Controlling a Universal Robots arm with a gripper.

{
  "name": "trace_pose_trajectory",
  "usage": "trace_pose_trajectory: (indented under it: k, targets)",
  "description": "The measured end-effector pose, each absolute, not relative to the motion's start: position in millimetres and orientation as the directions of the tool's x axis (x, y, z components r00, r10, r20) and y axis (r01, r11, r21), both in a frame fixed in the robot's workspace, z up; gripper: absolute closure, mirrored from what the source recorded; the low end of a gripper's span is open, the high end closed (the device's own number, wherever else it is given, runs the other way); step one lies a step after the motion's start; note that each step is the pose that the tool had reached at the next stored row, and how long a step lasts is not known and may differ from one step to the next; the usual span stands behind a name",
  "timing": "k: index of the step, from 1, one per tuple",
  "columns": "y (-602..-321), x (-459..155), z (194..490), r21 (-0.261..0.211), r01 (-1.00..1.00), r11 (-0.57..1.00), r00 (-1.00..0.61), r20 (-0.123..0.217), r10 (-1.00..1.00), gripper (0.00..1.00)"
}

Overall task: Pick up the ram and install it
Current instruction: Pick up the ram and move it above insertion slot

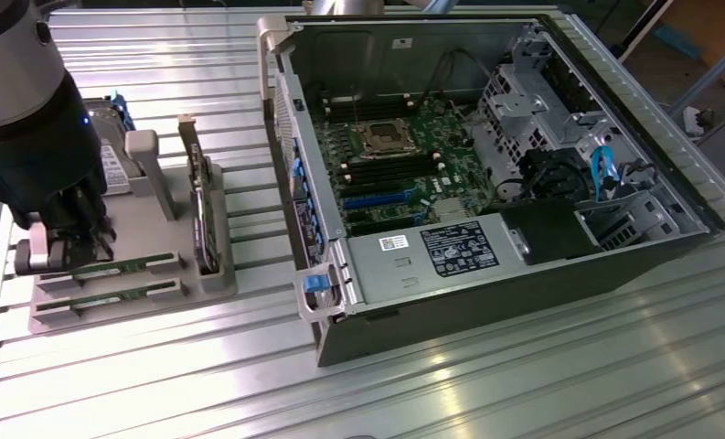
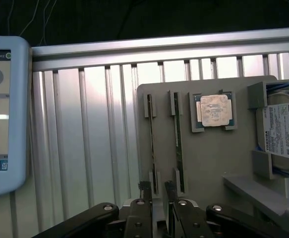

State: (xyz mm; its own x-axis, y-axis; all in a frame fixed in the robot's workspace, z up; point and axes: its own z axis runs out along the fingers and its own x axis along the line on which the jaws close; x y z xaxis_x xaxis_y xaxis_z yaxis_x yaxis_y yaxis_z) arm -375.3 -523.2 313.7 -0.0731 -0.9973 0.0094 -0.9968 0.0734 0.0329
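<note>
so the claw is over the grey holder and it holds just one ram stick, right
Not quite: the grey holder holds two, one ram stick and its twin in side-by-side slots, as the wrist view shows. The claw is over the holder as you said.

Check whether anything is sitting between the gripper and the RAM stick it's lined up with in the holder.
Nothing visible is in the way. The gripper hangs right over one end of the ram, with its open jaws either side of the stick's edge. The twin stick stands apart in the next slot.
</note>
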Motion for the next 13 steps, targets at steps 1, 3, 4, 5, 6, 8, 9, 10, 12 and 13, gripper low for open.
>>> trace_pose_trajectory:
  k: [1, 3, 4, 5, 6, 8, 9, 10, 12, 13]
  targets:
    - [-523, -375, 313, 0.033, -0.997, 0.073, -0.073, 0.009, -0.997, 0.76]
    - [-524, -375, 311, 0.033, -0.997, 0.073, -0.073, 0.009, -0.997, 0.76]
    - [-524, -375, 310, 0.033, -0.997, 0.073, -0.073, 0.009, -0.997, 0.76]
    - [-524, -375, 309, 0.033, -0.997, 0.073, -0.073, 0.009, -0.997, 0.76]
    - [-524, -375, 308, 0.033, -0.997, 0.073, -0.073, 0.009, -0.997, 0.76]
    - [-524, -375, 306, 0.033, -0.997, 0.073, -0.073, 0.009, -0.997, 0.76]
    - [-525, -375, 305, 0.033, -0.997, 0.073, -0.073, 0.009, -0.997, 0.76]
    - [-525, -375, 303, 0.033, -0.997, 0.073, -0.073, 0.009, -0.997, 0.76]
    - [-525, -375, 300, 0.033, -0.997, 0.073, -0.073, 0.008, -0.997, 0.76]
    - [-525, -375, 298, 0.033, -0.997, 0.073, -0.073, 0.008, -0.997, 0.76]
